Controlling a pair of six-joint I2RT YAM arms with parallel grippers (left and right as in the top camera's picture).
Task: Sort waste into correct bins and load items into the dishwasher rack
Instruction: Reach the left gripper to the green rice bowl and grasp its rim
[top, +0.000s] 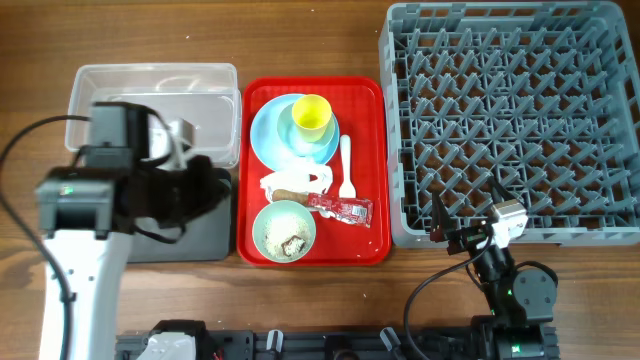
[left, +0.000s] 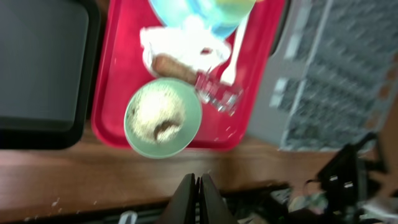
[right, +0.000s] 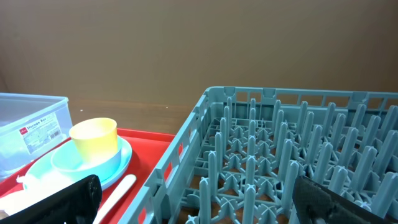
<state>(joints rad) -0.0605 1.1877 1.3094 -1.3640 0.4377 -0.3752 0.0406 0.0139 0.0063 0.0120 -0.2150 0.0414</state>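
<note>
green bowl (left: 163, 116) – white grains (left: 151, 111), brown scrap (left: 165, 130) inside | left gripper (left: 199, 198) closed | right gripper (right: 199, 202) spread wide

The setting is a robot test bench staged as a canteen dish-return station. Indicators: a brown wood-grain table (top: 300, 310) carrying a large square grey plastic pegged dishwasher rack (top: 515, 120) and a flat red plastic serving tray (top: 362, 112); a black mounting rail (top: 300, 347) along the table's front edge, where the arms stand; a plain brown backdrop (right: 199, 43) behind.
</note>
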